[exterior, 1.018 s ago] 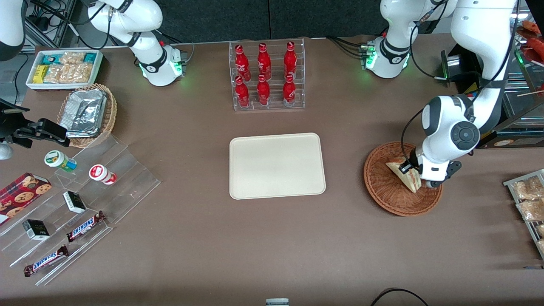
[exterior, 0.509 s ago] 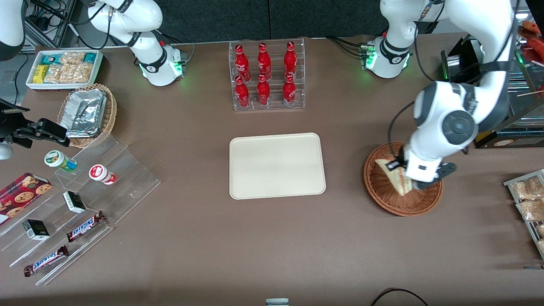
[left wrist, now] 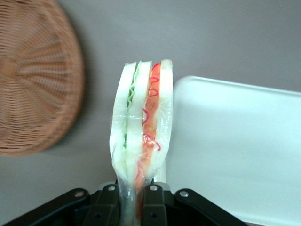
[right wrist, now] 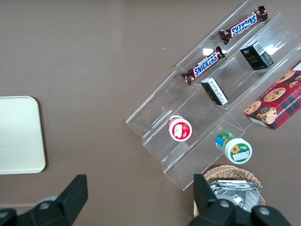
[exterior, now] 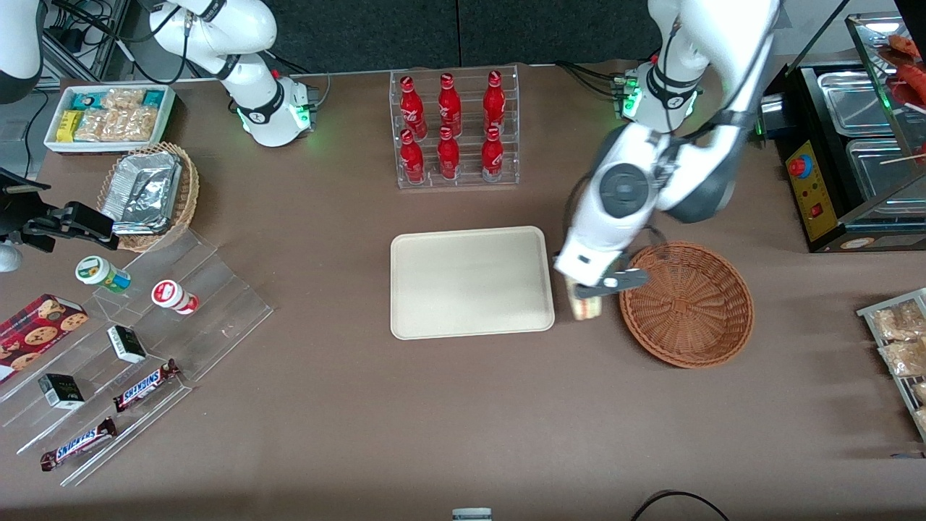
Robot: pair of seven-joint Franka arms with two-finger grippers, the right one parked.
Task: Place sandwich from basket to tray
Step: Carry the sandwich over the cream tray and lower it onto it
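My left gripper [exterior: 587,291] is shut on the sandwich [exterior: 585,307], a wrapped wedge of pale bread with green and red-orange filling. It holds it in the air over the bare table between the reddish-brown wicker basket [exterior: 686,302] and the cream tray [exterior: 470,282]. In the left wrist view the sandwich [left wrist: 142,136] stands out from between the fingers [left wrist: 154,202] of the gripper [left wrist: 132,202], with the basket [left wrist: 33,89] beside it and the tray [left wrist: 235,146] on its other flank. The basket holds nothing. The tray is bare; its corner also shows in the right wrist view [right wrist: 19,134].
A clear rack of red bottles [exterior: 452,130] stands farther from the camera than the tray. Toward the parked arm's end lie a tan basket of foil containers [exterior: 148,192], a white bin of snacks [exterior: 108,116] and clear steps with candy bars [exterior: 145,383]. A metal warmer [exterior: 854,145] stands at the working arm's end.
My gripper has lifted the sandwich out of the basket and carried it sideways toward the tray. The basket now holds nothing.
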